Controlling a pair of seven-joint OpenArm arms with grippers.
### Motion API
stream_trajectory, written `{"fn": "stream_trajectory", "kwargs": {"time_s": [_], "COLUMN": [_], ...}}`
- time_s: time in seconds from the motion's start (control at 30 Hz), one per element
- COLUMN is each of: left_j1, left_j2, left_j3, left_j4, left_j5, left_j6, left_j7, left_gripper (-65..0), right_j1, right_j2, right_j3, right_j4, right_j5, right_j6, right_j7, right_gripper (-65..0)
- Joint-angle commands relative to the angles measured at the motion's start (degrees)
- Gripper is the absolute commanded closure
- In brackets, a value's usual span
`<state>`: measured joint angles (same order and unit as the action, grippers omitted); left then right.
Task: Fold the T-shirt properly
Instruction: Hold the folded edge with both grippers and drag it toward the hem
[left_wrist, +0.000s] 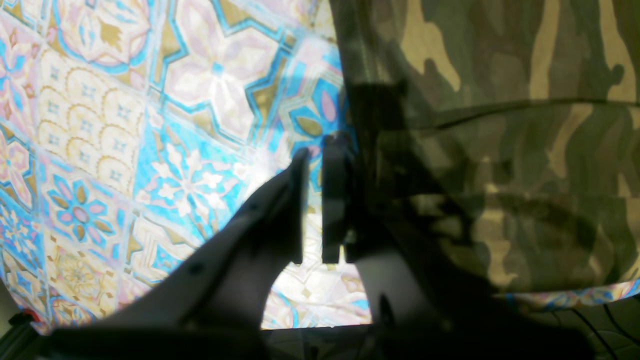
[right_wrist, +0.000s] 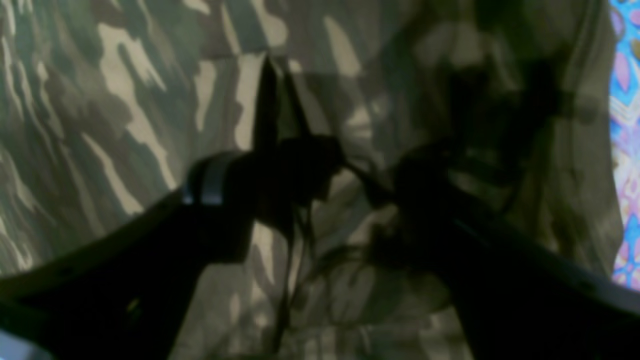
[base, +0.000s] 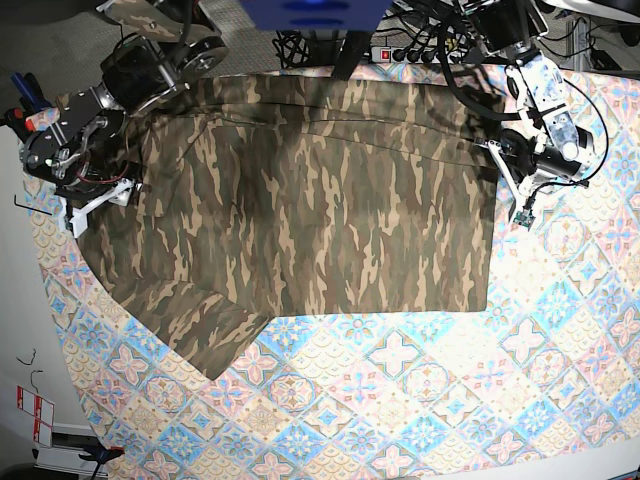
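Left gripper (left_wrist: 315, 165) fingers nearly together over tablecloth (left_wrist: 150, 125). T-shirt (left_wrist: 500, 125) edge just beside it. Nothing visibly pinched.

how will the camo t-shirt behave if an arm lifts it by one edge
Probably floppy: the T-shirt lies flat with soft creases and one sleeve splayed out, so a lifted edge would likely sag and drape. It looks like thin fabric, so likely light. It may drag across the tablecloth rather than slide cleanly.

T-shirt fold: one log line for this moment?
T-shirt spread on tablecloth | left gripper shut beside hem | right gripper open over fabric
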<state>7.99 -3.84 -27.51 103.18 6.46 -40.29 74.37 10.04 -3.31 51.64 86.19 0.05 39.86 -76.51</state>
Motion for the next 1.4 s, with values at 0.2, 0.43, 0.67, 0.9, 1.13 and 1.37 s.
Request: {"fn": "stream_trajectory", "kwargs": {"time_s": [0.2,0.43,0.67,0.9,1.13,1.37], "left_j1": [0.1,0.1,0.1,0.1,0.0,0.0], "left_j2": [-0.6,-0.6,-0.6,-0.5,-0.5,-0.5], "left_j3": [-0.1,-0.1,0.0,3.1,3.1,3.1], "left_j4": [0.8,0.8,0.8,0.8,0.8,0.8], "left_j5": [0.0,0.0,0.0,1.0,2.2,2.2], "left_j6": [0.3,0.3,0.3,0.3,0.3,0.3], "left_j7": [-0.3,-0.3,-0.3,-0.3,-0.3,-0.3], "left_gripper": [-3.7,-3.7,-3.7,-3.7,-3.7,-3.7], "right_j1": [0.6,-0.4,2.0,2.6,5.6,5.5], "right_j2": [0.8,0.8,0.8,0.2,0.4,-0.1], "right_j3": [0.0,0.0,-0.1,-0.2,0.0,0.0], "right_j4": [-3.4,-3.3,-3.2,-1.3,0.3,2.3], "right_j5": [0.5,0.8,0.9,0.9,1.0,1.0], "right_j6": [0.1,0.1,0.1,0.1,0.1,0.1], "right_j7": [0.8,0.6,-3.5,-3.5,-3.5,-3.5], "right_gripper": [-42.8,-42.8,-42.8,-42.8,-42.8,-42.8]}}
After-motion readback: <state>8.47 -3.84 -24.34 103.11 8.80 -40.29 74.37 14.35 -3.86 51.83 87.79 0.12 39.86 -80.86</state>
